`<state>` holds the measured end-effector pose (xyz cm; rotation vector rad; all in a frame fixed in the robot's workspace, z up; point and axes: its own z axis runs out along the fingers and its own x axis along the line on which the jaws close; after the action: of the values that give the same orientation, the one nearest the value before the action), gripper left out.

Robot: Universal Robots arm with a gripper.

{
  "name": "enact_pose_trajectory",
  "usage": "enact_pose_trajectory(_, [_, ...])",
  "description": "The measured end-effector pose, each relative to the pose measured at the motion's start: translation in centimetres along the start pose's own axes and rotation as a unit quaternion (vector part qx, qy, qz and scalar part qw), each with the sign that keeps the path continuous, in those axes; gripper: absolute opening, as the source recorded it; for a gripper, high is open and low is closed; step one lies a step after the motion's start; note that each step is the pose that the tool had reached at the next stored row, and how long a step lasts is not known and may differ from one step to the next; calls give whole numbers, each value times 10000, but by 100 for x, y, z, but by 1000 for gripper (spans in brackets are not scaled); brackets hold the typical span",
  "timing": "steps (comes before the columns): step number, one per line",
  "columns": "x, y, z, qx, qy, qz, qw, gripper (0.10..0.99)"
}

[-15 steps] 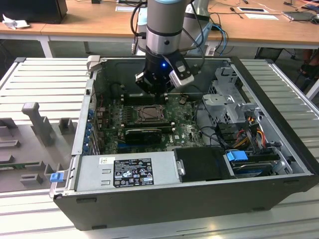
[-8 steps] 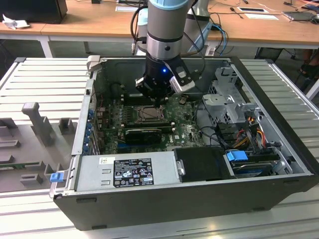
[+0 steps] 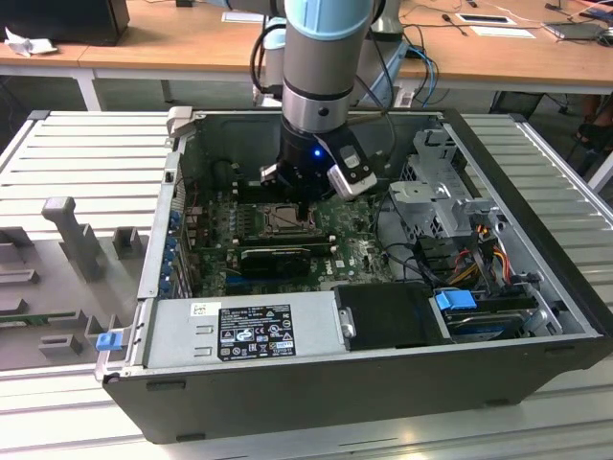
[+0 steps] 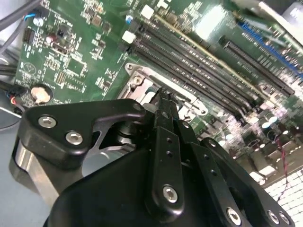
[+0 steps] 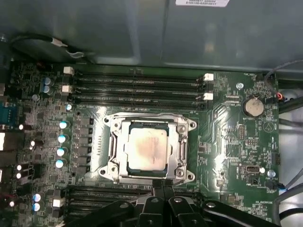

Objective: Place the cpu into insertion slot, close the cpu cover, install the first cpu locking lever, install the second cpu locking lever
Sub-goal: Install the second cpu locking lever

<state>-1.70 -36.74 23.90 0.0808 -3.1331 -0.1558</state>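
The cpu [image 5: 147,149], a square chip with a dull silver face, lies flat in the insertion slot [image 5: 112,169] on the green board. The cpu cover [image 5: 179,150], a silver frame plate, lies down around the chip. My gripper [image 5: 163,185] hangs just over the socket's edge, its two black fingers pressed together with nothing visible between them. In the second wrist view the gripper [image 4: 163,94] points down at a corner of the insertion slot [image 4: 137,78]. In the exterior view the gripper [image 3: 303,209] stands inside the open computer case, right above the insertion slot [image 3: 280,220].
Long black memory slots [image 5: 137,85] run on both sides of the socket. A coin battery [image 5: 252,106] sits on the board. A black card [image 3: 278,257], the power supply [image 3: 239,331], a drive cage [image 3: 441,192] and cables [image 3: 479,259] crowd the case. Grey fixtures [image 3: 72,235] stand at the exterior view's left.
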Motion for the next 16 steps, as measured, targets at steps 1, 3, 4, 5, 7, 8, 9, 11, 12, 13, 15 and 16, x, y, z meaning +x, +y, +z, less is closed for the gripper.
enact_pose_trajectory(1, [6,-18,4,-1,0,-2,10000,106])
enact_pose_trajectory(3, [15,-39,17,0,2,-5,10000,106])
enact_pose_trajectory(4, [27,-46,23,-1,3,-13,10000,106])
enact_pose_trajectory(5, [38,-63,27,-2,4,-24,10000,106])
enact_pose_trajectory(7, [95,-80,38,-9,6,-53,10000,106])
enact_pose_trajectory(8, [129,-81,42,-10,7,-62,10000,106])
enact_pose_trajectory(9, [154,-81,45,-11,8,-68,10000,106])
enact_pose_trajectory(11, [215,-83,54,-15,9,-80,10000,106])
enact_pose_trajectory(12, [245,-84,61,-16,9,-89,10000,106])
enact_pose_trajectory(13, [289,-86,76,-19,11,-105,9999,106])
enact_pose_trajectory(15, [374,-88,109,-21,15,-145,9999,106])
enact_pose_trajectory(16, [401,-89,130,-25,16,-161,9999,106])
